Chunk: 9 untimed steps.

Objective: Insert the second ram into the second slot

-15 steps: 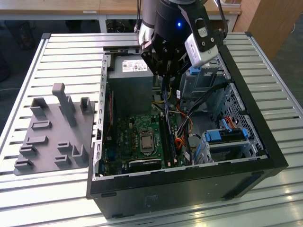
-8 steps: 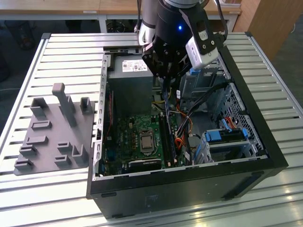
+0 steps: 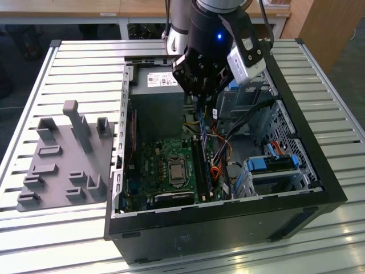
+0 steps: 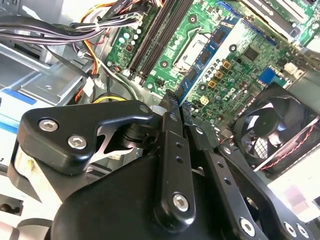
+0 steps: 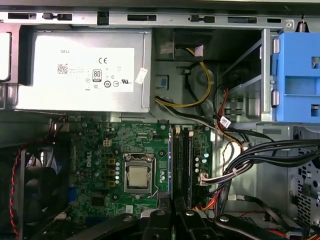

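My gripper [image 3: 199, 98] hangs inside the open computer case [image 3: 228, 222], above the green motherboard [image 5: 100, 150]. Its black fingers [image 4: 172, 130] are shut on the second ram [image 4: 212, 50], a thin blue circuit-board stick with dark chips. The stick reaches out from the fingertips over the board, lying along the same direction as the slots. In the first wrist view the second ram [image 5: 170, 165] appears edge-on, just beside the black memory slots [image 5: 183, 160], on the processor side. These slots [image 4: 155, 35] look dark, and I cannot tell whether one holds a stick.
A grey power supply [image 5: 85, 70] fills the case's far end. The processor socket [image 5: 137, 177] sits beside the slots, and a black fan [image 4: 272, 130] sits beyond it. Cable bundles [image 5: 260, 155] and blue drive-bay parts [image 5: 297, 75] crowd the other side. A grey fixture plate [image 3: 63, 154] lies at the exterior view's left.
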### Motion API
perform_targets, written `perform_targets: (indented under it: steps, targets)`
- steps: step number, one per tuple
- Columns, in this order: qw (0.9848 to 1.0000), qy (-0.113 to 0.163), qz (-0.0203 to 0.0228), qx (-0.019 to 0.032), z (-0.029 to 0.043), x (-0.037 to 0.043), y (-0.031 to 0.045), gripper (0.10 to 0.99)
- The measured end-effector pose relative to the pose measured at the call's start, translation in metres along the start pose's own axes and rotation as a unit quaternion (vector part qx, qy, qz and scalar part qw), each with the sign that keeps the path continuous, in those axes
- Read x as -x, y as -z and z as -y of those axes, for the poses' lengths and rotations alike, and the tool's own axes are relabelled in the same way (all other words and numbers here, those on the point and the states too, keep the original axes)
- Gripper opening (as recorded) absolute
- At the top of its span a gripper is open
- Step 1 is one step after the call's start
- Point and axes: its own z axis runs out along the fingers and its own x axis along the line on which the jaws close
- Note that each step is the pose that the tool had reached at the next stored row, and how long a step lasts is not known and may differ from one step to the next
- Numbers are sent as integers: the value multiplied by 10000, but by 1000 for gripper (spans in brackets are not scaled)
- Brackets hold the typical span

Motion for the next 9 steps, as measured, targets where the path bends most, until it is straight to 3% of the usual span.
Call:
perform_targets:
  steps: [9]
  targets:
    - [10000,14,-1,0,1,1,-28,137]
